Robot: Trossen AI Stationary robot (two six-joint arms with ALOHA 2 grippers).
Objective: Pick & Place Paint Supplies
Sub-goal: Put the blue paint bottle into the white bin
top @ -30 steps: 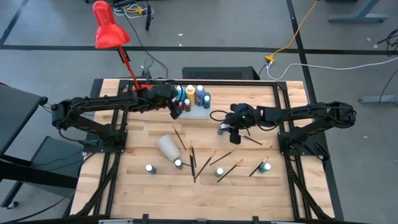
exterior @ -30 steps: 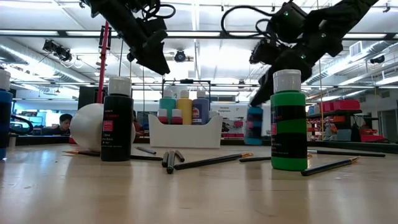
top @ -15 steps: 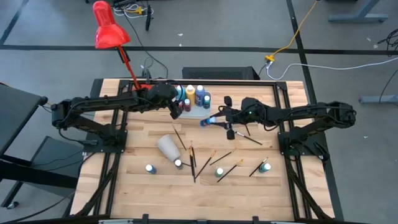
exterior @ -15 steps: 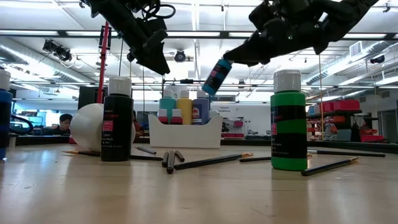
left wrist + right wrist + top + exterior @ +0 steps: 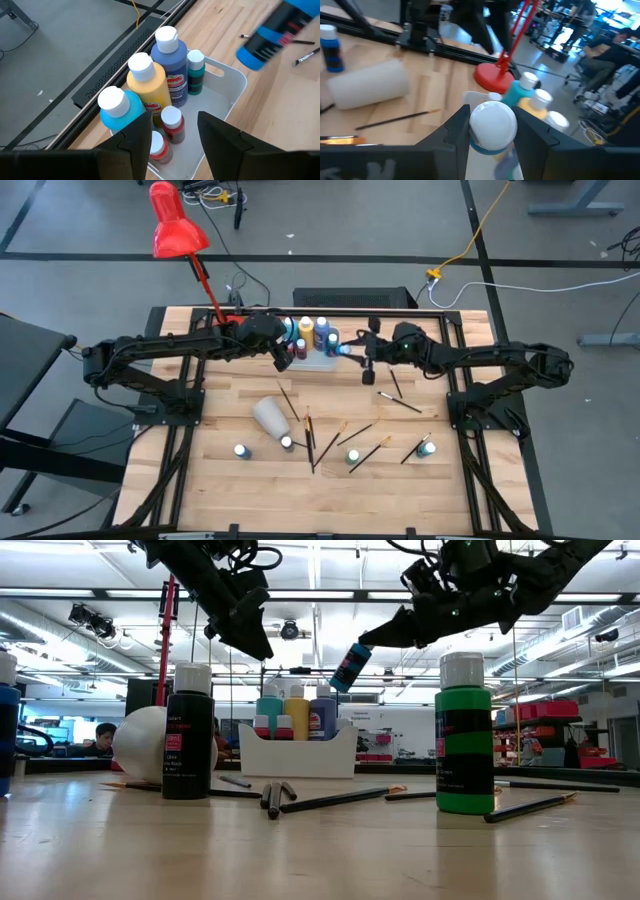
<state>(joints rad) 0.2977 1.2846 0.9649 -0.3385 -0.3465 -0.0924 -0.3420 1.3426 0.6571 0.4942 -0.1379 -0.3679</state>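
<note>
My right gripper (image 5: pixel 355 349) is shut on a blue paint bottle (image 5: pixel 350 665) with a white cap (image 5: pixel 492 122), in the air beside the right end of the white tray (image 5: pixel 312 361). The tray stands at the table's far side and holds several bottles, blue, yellow, teal and red (image 5: pixel 150 80). My left gripper (image 5: pixel 172 135) hovers open above the tray's left part (image 5: pixel 285 354), touching nothing. Other bottles (image 5: pixel 353 457) stand on the table's near half, and paintbrushes (image 5: pixel 310 435) lie flat there. My right gripper pinches the blue bottle between its two fingers (image 5: pixel 454 132) at the cap end (image 5: pixel 492 125); the white cap faces the wrist camera. The bottle is lifted clear and tilted, its base (image 5: pixel 343 680) sticking out past the fingertips, down toward the tray.
A white cup (image 5: pixel 270 415) lies on its side left of the brushes. A red desk lamp (image 5: pixel 175 232) rises from its base at the far left corner. A green bottle (image 5: pixel 462 735) and a black one (image 5: pixel 188 735) stand near the low camera.
My right gripper has lifted the blue bottle off the table right of centre and carried it up, toward the left and the far edge, to beside the tray. The bottle has gone from upright to tilted, base toward the tray.
</note>
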